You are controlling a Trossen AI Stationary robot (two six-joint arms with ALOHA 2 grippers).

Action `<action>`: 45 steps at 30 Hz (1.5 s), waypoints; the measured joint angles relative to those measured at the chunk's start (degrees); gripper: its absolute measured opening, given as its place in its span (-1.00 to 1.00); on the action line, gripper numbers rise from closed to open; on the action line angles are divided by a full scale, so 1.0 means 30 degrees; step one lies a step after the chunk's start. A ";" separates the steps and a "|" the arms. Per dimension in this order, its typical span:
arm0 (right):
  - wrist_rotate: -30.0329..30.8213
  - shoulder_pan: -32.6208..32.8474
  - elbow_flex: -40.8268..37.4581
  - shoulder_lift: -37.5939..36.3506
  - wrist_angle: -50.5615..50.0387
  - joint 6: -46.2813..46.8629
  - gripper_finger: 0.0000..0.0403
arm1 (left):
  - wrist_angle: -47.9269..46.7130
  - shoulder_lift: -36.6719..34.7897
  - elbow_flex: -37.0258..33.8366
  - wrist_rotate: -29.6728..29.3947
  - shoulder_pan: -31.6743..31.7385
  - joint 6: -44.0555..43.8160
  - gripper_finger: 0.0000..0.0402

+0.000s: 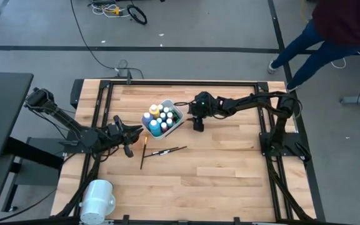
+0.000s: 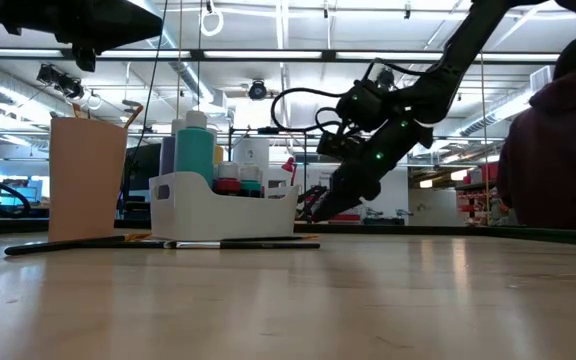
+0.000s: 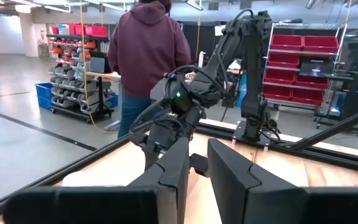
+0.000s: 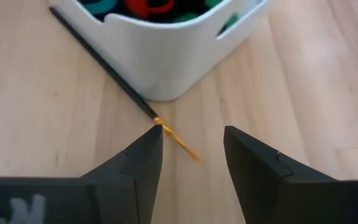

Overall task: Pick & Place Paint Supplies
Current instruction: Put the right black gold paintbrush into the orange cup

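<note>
Now, right gripper (image 4: 191, 146): open, empty, low beside the tub (image 4: 166, 56), over a brush (image 4: 104, 68) tip.
Left gripper (image 1: 129, 141): narrowly parted, empty, near the brushes (image 1: 164, 150).
Bottles (image 1: 159, 119): in tub.

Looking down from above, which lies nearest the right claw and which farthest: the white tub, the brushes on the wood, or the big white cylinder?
Measured from the right gripper:
1. White tub, right beside it, toward the left arm.
2. Brushes, farther, near the table's middle.
3. White cylinder, farthest, at the left front corner.
</note>
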 joint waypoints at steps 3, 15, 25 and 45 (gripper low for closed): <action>-0.0493 -0.0005 0.0018 0.0499 0.0650 0.0116 -0.14 | 0.0029 0.0000 0.0000 -0.0005 0.0000 0.0005 -0.66; -0.0221 0.0019 0.1606 0.2289 -0.1064 -0.0754 -0.14 | 0.0087 -0.0007 0.0000 0.0416 0.0000 0.0077 -0.66; -0.0161 -0.0079 0.1614 0.1587 -0.3959 -0.1039 -0.29 | -0.0131 -0.0007 0.0000 0.0424 -0.0006 -0.0020 -0.66; 0.1465 0.1529 0.1529 0.0831 -0.5542 -0.2745 -0.97 | -0.0119 0.0000 0.0001 0.0495 0.0000 -0.0340 -0.66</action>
